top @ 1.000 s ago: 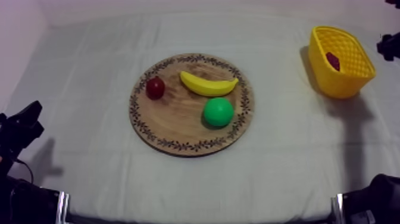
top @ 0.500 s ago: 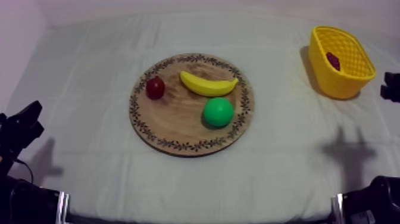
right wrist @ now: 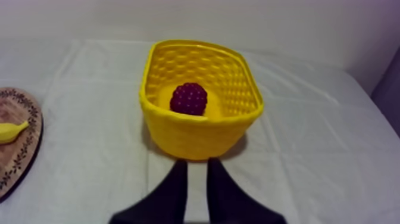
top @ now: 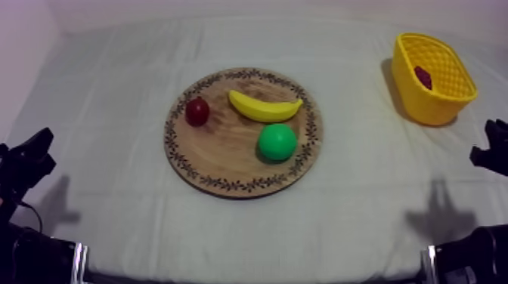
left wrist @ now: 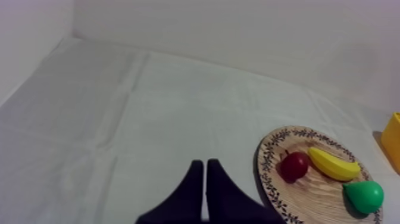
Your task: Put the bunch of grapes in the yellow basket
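Grapes (right wrist: 189, 98) lie in basket (right wrist: 190, 142) at tabletop's far right corner. Placing looks done. Right gripper (right wrist: 197, 164) faces basket, fingers slightly apart, empty. Left gripper (left wrist: 205, 164) closed. Next: park right arm.

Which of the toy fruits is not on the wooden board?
The bunch of grapes: it lies in the yellow basket; banana, pear and small red fruit sit on the board.
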Robot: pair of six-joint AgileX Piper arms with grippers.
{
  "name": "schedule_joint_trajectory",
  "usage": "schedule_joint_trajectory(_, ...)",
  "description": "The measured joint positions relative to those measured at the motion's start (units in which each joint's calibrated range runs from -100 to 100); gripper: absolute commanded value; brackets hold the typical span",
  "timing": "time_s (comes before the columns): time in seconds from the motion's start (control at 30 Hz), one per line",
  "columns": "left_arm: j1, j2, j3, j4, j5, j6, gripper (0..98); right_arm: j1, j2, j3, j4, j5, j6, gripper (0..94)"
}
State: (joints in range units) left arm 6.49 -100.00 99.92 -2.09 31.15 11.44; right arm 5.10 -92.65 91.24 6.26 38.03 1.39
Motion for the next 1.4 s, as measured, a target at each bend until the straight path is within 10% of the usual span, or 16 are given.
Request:
schedule_joint_trajectory(0.63, 0.0, 0.0, 0.0, 0.0, 0.0, 0.0, 0.1, -0.55, -3.11, 8.6, -3.16, -5.85, -1.94, 3.3)
schedule_joint_trajectory(1.1, 0.0, 0.0, 0.0, 0.0, 0.0, 0.0, 0.1, -0.54, -3.16, 8.76, -5.86, -2.42, 14.26, 0.5)
schedule_joint_trajectory(1.4, 0.0, 0.0, 0.0, 0.0, 0.0, 0.03, 0.1, -0.74, -3.16, 8.76, -7.19, -1.66, 13.59, 0.5)
